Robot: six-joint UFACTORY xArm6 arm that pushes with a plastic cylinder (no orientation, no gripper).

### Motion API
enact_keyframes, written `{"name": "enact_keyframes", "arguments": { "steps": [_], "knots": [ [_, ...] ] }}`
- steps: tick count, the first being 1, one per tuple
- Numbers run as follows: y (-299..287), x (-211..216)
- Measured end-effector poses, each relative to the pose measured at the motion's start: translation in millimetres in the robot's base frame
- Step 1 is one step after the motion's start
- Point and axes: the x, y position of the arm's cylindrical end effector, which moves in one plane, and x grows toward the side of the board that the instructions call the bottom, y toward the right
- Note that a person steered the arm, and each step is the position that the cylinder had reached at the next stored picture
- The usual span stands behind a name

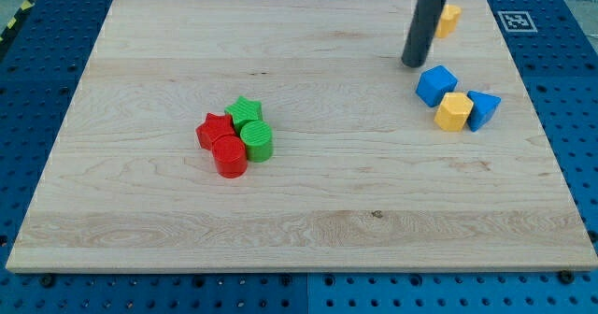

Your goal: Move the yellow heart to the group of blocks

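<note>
A yellow block (450, 20), likely the heart, lies near the view's top right edge of the wooden board (308, 221), partly hidden behind the rod. My tip (412, 64) rests on the board just below and left of it, apart from it. A tight group sits at the view's left centre: a red star (213, 129), a green star (246, 110), a red cylinder (230, 157) and a green cylinder (258, 141). A second cluster lies just below and right of my tip: a blue cube (435, 85), a yellow pentagon-like block (454, 113) and a blue triangle (483, 108).
The board lies on a blue perforated table (47, 34). A black and white marker tag (517, 20) sits beyond the board's top right corner.
</note>
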Motion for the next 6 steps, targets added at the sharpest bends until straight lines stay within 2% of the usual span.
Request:
{"name": "enact_keyframes", "arguments": {
  "steps": [1,2,3,5,6],
  "knots": [
    [-31.3,-48.2],
    [-32.2,-100.6],
    [-17.2,-114.0],
    [-15.2,-113.7],
    [6.2,-119.4]
  ]
}}
